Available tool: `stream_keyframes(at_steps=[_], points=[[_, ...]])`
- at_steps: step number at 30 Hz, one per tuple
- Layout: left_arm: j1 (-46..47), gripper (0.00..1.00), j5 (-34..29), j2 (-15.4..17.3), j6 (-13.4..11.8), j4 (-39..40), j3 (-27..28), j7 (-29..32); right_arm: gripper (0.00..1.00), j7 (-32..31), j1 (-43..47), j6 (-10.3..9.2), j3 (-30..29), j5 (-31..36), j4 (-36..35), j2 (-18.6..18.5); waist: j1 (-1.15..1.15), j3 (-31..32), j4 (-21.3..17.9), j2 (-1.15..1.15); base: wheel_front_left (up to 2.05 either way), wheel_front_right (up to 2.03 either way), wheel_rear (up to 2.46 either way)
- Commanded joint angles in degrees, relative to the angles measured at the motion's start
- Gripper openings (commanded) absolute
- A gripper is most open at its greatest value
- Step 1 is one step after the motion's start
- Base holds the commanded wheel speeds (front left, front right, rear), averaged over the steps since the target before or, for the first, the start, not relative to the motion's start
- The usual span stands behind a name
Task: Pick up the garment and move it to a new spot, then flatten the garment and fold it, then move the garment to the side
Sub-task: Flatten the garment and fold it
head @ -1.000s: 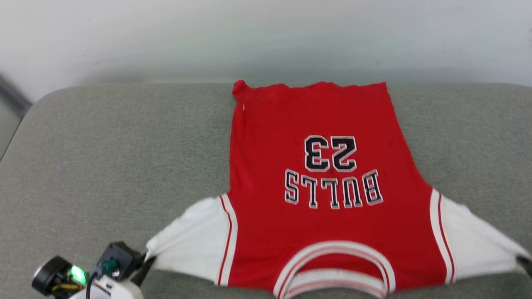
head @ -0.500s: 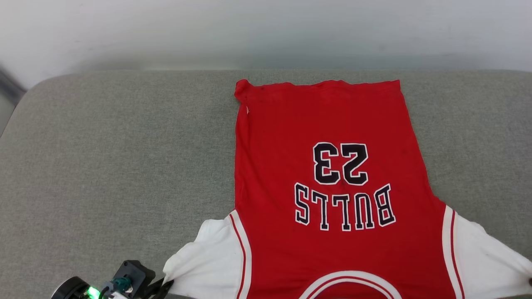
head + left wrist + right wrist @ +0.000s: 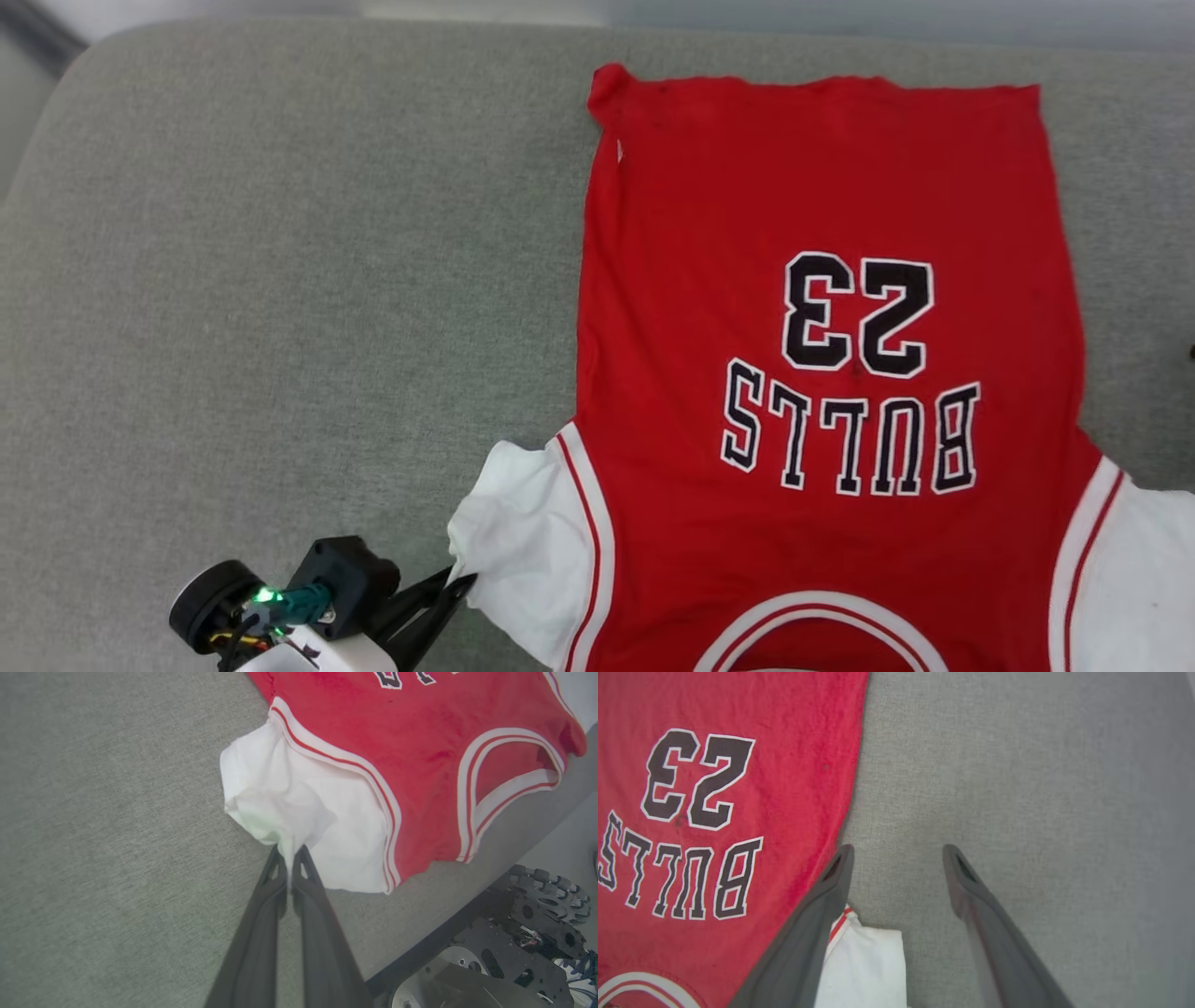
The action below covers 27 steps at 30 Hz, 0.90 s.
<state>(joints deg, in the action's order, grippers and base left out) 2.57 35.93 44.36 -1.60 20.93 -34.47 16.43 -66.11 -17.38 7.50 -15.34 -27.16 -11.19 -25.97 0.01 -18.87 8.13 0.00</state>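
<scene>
At lower left, left jaws pinched on garment (image 3: 822, 187) sleeve (image 3: 280, 798), right jaws spread over cushion (image 3: 1017, 765).

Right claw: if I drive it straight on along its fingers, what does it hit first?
Probably the bare grey cushion. The right claw is open and points past the shirt, whose red edge lies left of its line in the right wrist view. Its height above the cushion is unclear.

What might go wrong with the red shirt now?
The left end effector pinches just the tip of the bunched white sleeve, so the garment may slip free. The right end effector is open, holding nothing; pulling from one side may skew or wrinkle it.
</scene>
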Motion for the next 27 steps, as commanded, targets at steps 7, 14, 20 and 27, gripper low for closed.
stream_keyframes(at_steps=[7,14,20,27], points=[[3.43,0.0,-2.1,-0.22,0.83,6.37,-1.16,1.68,1.0,-9.45,-19.72,-0.02,1.08,4.55,7.15,-2.44,-0.01,-11.72,8.43,0.0,0.0,0.0,0.0],[6.57,0.0,-3.61,-2.58,2.32,8.01,-3.01,1.73,1.0,-14.56,-34.89,-0.02,1.16,11.52,14.74,-3.88,-0.01,-16.93,12.9,0.0,0.0,0.0,0.0],[8.1,0.0,-4.31,-4.15,3.5,6.95,-4.17,0.87,1.0,-16.2,-40.47,-0.02,1.61,15.8,18.99,-4.43,-0.01,-18.52,14.95,0.0,0.0,0.0,0.0],[9.38,0.0,-4.31,-5.67,4.09,5.38,-4.51,-1.09,1.0,-16.59,-42.74,-0.02,2.63,19.77,22.42,-4.82,-0.01,-20.05,16.92,0.0,0.0,0.0,0.0]])
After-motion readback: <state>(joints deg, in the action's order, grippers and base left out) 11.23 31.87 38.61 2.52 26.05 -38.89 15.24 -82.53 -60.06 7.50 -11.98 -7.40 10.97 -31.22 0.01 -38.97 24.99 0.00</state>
